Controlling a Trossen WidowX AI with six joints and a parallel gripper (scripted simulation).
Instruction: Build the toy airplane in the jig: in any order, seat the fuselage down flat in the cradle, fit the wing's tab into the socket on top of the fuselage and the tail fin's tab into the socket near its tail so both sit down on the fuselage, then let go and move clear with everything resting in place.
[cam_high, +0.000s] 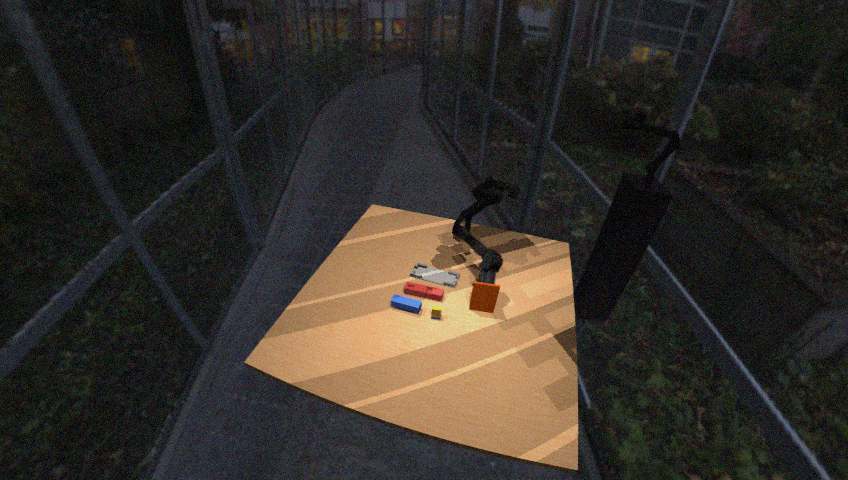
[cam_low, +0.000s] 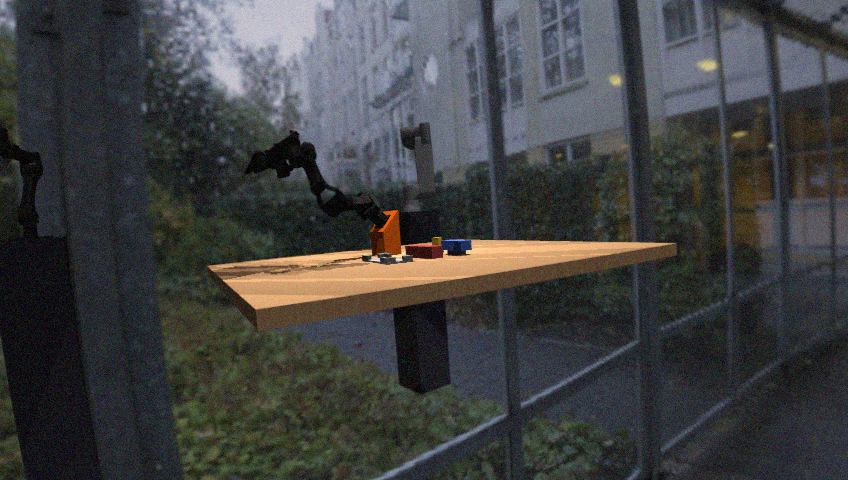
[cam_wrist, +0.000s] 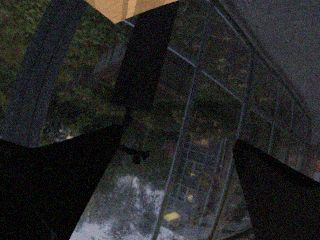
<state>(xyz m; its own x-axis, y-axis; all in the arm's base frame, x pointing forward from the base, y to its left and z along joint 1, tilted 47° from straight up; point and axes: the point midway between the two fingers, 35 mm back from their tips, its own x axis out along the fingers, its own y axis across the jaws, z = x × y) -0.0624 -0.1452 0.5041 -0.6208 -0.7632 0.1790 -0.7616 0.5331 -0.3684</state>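
The grey cradle (cam_high: 436, 275) (cam_low: 386, 259) lies on the table with its raised corner posts, and nothing sits in it. The red fuselage (cam_high: 423, 291) (cam_low: 423, 251) lies on the table beside it, with dark sockets on top. The blue wing (cam_high: 406, 303) (cam_low: 457, 244) lies beyond the fuselage, seen from the cradle. The small yellow tail fin (cam_high: 436, 311) (cam_low: 437, 240) stands near one end of the wing. My gripper (cam_wrist: 178, 138) is open and empty, raised high and away from all the parts; in the exterior view it is small and dark.
An orange block (cam_high: 484, 297) (cam_low: 386, 235) stands at my arm's base, close to the parts. A dark pedestal (cam_high: 623, 243) with a black arm on it stands beyond the table edge. The wrist view shows a table corner (cam_wrist: 120, 11) at the top.
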